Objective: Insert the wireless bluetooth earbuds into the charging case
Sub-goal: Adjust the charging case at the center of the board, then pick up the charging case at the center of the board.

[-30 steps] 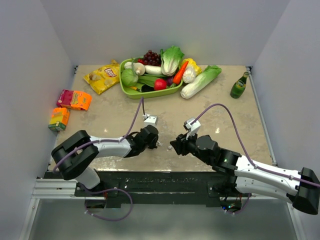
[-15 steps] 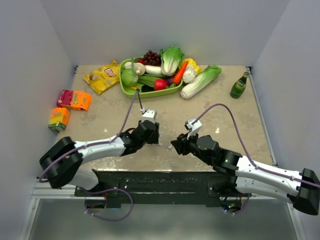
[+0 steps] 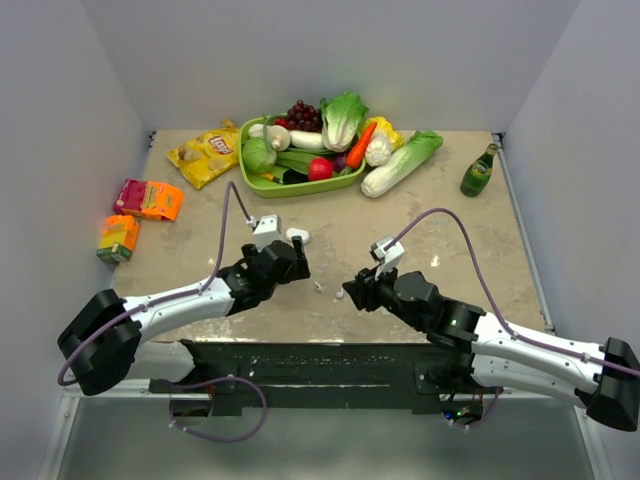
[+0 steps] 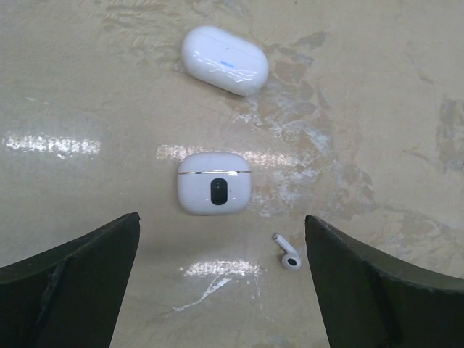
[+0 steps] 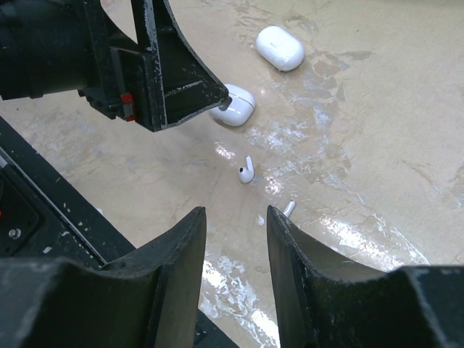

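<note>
Two closed white charging cases lie on the table: a squarish one with a dark oval [image 4: 214,183] and a pebble-shaped one [image 4: 225,60] farther off [image 3: 297,236]. One of the wireless bluetooth earbuds [image 4: 286,254] lies loose near the squarish case, just inside the right finger of my left gripper [image 4: 221,233]. That gripper is open and empty, low over the table. In the right wrist view this earbud [image 5: 246,171] lies ahead of my right gripper [image 5: 234,212], whose jaws stand apart with nothing between them. A second earbud [image 5: 288,209] peeks out beside its right finger.
At the back stands a green tray [image 3: 262,184] full of vegetables, with a lettuce [image 3: 400,163] beside it. A chips bag [image 3: 205,152] and two orange boxes [image 3: 148,198] lie at the left. A green bottle [image 3: 478,172] stands at the back right.
My left gripper has gone from shut to wide open and drawn back to the left, leaving an earbud on the table. The right arm has barely moved.
</note>
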You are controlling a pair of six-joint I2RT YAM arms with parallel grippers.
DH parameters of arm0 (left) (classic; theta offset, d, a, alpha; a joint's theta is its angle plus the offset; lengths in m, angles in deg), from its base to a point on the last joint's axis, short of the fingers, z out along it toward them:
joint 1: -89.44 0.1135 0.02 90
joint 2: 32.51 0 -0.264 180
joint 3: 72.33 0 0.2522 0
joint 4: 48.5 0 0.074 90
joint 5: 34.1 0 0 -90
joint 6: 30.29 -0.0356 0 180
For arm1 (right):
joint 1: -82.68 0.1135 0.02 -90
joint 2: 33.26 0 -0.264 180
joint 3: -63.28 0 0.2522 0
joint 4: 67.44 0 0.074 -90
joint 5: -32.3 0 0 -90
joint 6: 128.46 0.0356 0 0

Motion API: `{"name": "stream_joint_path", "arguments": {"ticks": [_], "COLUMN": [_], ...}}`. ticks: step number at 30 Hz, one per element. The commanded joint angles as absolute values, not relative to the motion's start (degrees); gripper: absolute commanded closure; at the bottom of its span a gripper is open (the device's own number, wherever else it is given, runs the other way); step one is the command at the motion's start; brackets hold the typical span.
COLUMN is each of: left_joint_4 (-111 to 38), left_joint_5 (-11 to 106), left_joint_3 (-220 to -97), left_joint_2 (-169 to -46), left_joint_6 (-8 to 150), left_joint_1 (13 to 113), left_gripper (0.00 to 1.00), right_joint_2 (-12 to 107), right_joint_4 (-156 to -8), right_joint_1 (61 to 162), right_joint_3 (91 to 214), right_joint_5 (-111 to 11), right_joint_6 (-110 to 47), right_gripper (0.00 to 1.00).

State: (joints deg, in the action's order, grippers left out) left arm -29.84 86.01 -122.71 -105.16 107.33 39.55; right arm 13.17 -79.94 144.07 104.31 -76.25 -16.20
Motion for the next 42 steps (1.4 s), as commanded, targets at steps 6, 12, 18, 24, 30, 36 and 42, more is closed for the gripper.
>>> {"name": "stream_joint_path", "arguments": {"ticks": [6, 12, 18, 24, 30, 36, 42], "left_joint_4": [-32.3, -25.9, -25.0, -21.7, -19.5, -20.4, -22.3], "left_joint_5": [87.9, 89.0, 89.4, 89.3, 89.2, 88.9, 87.0], "left_joint_3": [-122.6, -128.7, -131.4, -136.2, -138.2, -136.4, -134.9], "left_joint_2": [-105.2, -114.9, -120.0, -125.8, -129.3, -129.1, -129.5], "left_joint_6": [107.9, 108.9, 107.9, 107.5, 108.1, 108.7, 107.2], "left_joint_1": [40.6, 40.6, 40.7, 40.7, 40.7, 40.9, 41.7], "left_gripper": [0.0, 0.0, 0.01, 0.03, 0.05, 0.1, 0.17], "right_joint_2": [11.5, 11.6, 11.0, 10.9, 10.6, 11.0, 10.6], "right_joint_4": [-78.7, -78.5, -78.6, -78.6, -78.7, -78.2, -78.2], "right_joint_1": [144.1, 144.1, 144.1, 144.1, 144.1, 144.1, 144.1], "right_joint_3": [103.8, 103.7, 103.3, 103.2, 103.1, 102.9, 102.8], "right_joint_5": [-77.2, -77.0, -77.0, -77.2, -77.3, -77.1, -77.0], "right_joint_6": [-16.1, -16.1, -15.8, -15.8, -15.7, -15.6, -15.7], "right_gripper": [0.57, 0.57, 0.57, 0.57, 0.57, 0.57, 0.57]}}
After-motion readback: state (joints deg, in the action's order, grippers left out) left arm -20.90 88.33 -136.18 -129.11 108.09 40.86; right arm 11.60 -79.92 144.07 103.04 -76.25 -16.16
